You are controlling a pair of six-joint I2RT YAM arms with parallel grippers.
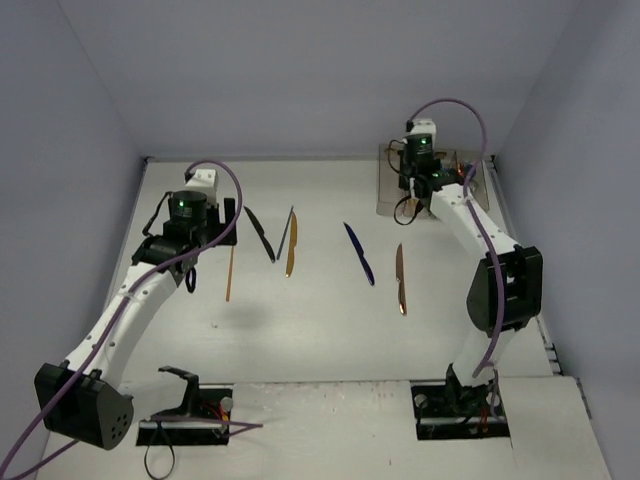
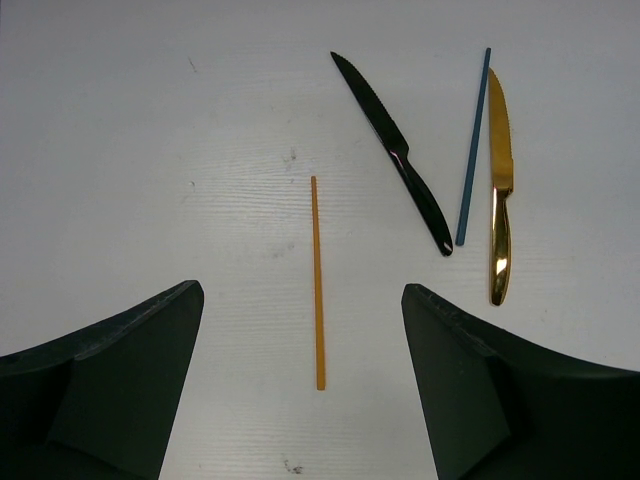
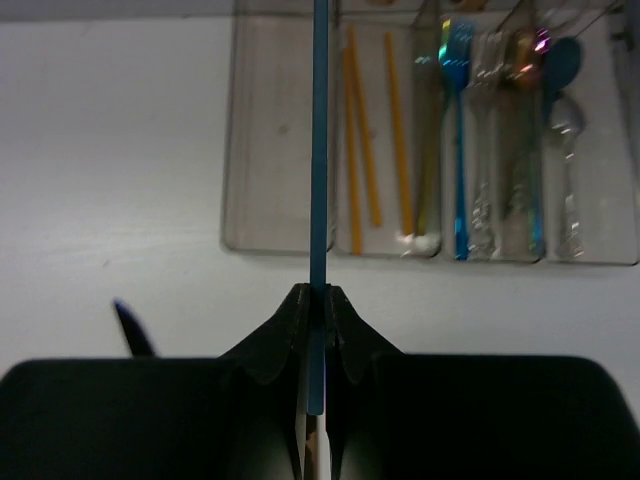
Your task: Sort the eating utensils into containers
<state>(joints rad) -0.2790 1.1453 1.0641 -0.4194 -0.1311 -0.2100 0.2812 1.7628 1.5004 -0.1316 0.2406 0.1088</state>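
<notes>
1. The right jaws are clenched on a blue chopstick (image 3: 318, 150), gripped near its rear end. It runs straight ahead from between them.
2. Just ahead of the right jaws lie the containers (image 3: 262, 200), four clear bins in a row. The held stick's far part runs along the line between the leftmost bin and the next. Whether it touches them cannot be told.
3. The second bin holds orange chopsticks (image 3: 365, 130). To the right of those are forks (image 3: 458, 150), then spoons (image 3: 568, 170).
4. The left jaws stand released, wide apart above the bench (image 2: 150, 150). A lone orange chopstick (image 2: 318, 280) lies flat between them, touching neither.
5. Ahead and to the right of the left jaws lie a black knife (image 2: 395, 150), a second blue stick (image 2: 473, 150) and a gold knife (image 2: 500, 190), the last two just beside each other.
6. Further right of the left jaws lie a dark blue knife (image 1: 360, 253) and a copper knife (image 1: 401, 280).
</notes>
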